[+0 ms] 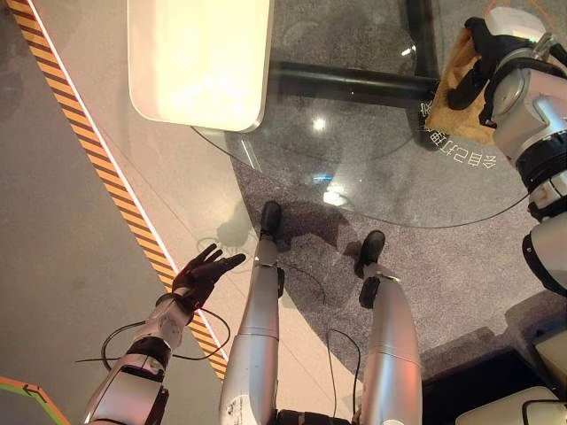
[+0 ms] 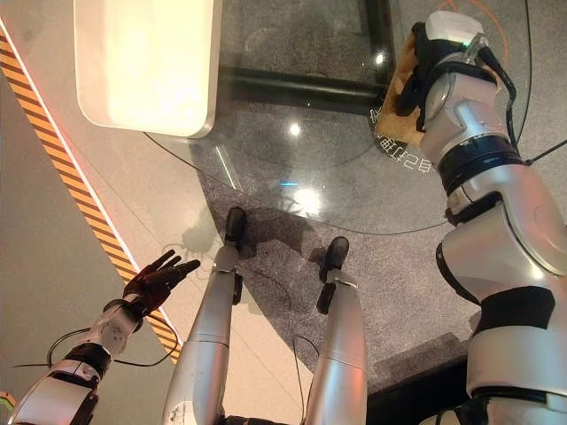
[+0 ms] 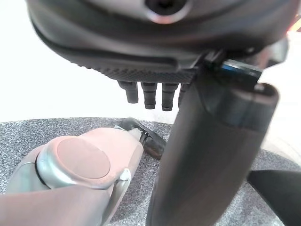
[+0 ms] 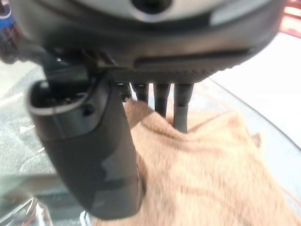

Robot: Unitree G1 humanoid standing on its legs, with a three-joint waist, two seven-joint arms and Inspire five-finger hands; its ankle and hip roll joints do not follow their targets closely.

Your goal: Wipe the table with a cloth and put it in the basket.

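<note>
I see a round glass table [image 1: 372, 190] with a dark base bar [image 1: 354, 84] showing through the top and white lettering [image 1: 461, 150] printed near its rim. A pale rounded slab [image 1: 199, 57] overlaps the table's far left side, its corner lying over the glass. To the left of the table a black-and-orange striped line [image 1: 106, 177] runs across the grey floor [image 1: 53, 248]; under and around the table the ground is dark speckled carpet [image 1: 461, 283]. The tan cloth [image 1: 461, 75] lies on the table at its right rim, just beyond the lettering, partly covered by my right hand [image 1: 483, 53]. Nothing lies on the glass between the cloth and the slab. The head views show the arm over the cloth but hide the fingers; the right wrist view shows the cloth [image 4: 221, 165] bunched in soft folds, with the fingertips [image 4: 181, 117] resting on it and the thumb [image 4: 89, 150] spread apart from them at the near edge of the cloth, so I read the right hand as open and resting on the cloth, not gripping it yet. My left hand [image 1: 205, 270] hangs off the table to its left, over the striped line, fingers spread and straight, holding nothing. The left wrist view shows its fingertips [image 3: 150, 96] in a row with the carpet past them, touching nothing.
</note>
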